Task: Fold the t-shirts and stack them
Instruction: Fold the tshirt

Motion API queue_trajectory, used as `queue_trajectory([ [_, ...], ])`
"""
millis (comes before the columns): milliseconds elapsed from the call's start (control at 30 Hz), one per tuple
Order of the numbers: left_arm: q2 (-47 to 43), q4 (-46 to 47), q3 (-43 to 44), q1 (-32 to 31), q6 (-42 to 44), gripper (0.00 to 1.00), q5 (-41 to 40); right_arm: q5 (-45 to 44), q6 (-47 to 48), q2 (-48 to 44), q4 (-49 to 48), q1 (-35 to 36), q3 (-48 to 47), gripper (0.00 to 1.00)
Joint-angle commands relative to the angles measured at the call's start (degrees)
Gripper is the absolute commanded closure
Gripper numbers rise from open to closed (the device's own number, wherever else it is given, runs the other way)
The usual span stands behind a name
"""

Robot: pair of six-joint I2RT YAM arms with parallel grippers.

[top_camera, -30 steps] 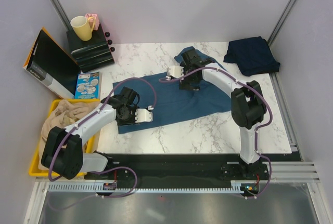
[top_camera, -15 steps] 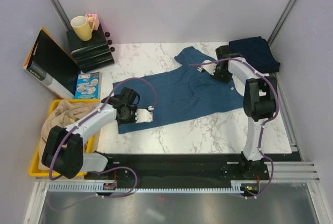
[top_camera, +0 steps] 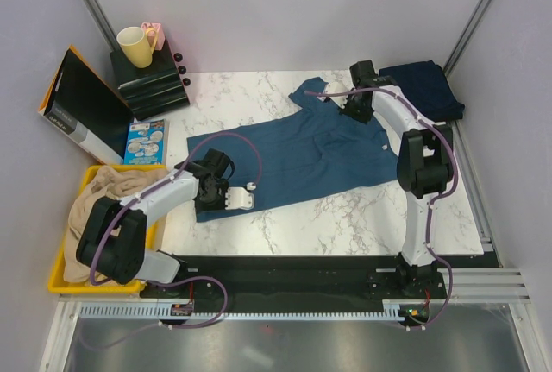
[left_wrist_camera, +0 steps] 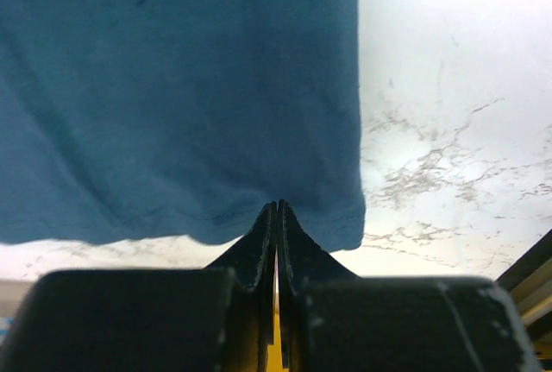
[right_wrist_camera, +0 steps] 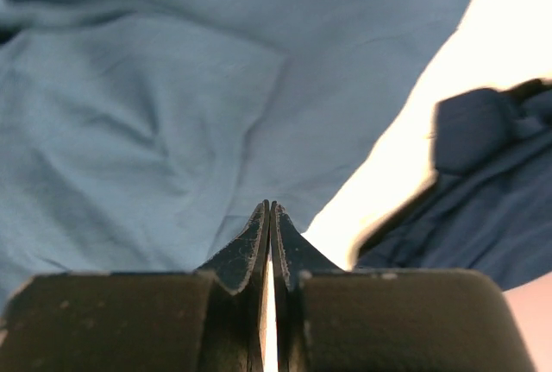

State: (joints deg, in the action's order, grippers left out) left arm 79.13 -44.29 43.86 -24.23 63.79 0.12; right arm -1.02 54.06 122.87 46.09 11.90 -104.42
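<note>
The steel-blue t-shirt [top_camera: 293, 152] lies spread out across the middle of the marble table [top_camera: 345, 217]. My left gripper [top_camera: 224, 193] sits at its front-left corner. In the left wrist view the jaws [left_wrist_camera: 277, 206] are pressed together on the hem of the steel-blue t-shirt [left_wrist_camera: 172, 87]. My right gripper [top_camera: 352, 106] is at the shirt's back right edge. Its jaws [right_wrist_camera: 270, 205] are shut on that edge of the cloth [right_wrist_camera: 172, 87], where a crease runs to the tips. The navy t-shirt [top_camera: 420, 89] lies folded at the back right corner, close beside the right gripper [right_wrist_camera: 492, 208].
A yellow bin [top_camera: 62, 255] holding beige cloth [top_camera: 103, 191] stands off the table's left edge. At the back left are a black box [top_camera: 151, 83] with a yellow mug [top_camera: 134, 46] on it, a leaning black case [top_camera: 82, 104] and a booklet [top_camera: 145, 141].
My right arm swung from the shirt's middle to its back right edge and its jaws closed there. My left gripper closed on the front-left hem, hardly shifting.
</note>
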Motion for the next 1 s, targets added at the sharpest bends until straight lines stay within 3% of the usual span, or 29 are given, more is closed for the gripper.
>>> queue_trajectory([
  [0, 4.0, 0.5, -0.4, 0.0, 1.3, 0.98, 2.2, 3.5, -2.9, 3.0, 0.0, 0.5, -4.6, 0.92],
  [333, 11.0, 2.7, 1.1, 0.0, 0.8, 0.98, 1.5, 4.4, -5.3, 7.3, -1.4, 3.9, -6.0, 0.92],
  [633, 11.0, 2.4, 0.0, 0.0, 1.0, 0.98, 1.2, -0.8, -4.6, 10.5, -7.0, 3.5, -1.8, 0.94],
  [967, 9.6, 0.8, -6.8, -0.1, -0.3, 0.98, 0.5, -4.1, -3.7, 13.9, -10.0, 2.6, -3.9, 0.94],
])
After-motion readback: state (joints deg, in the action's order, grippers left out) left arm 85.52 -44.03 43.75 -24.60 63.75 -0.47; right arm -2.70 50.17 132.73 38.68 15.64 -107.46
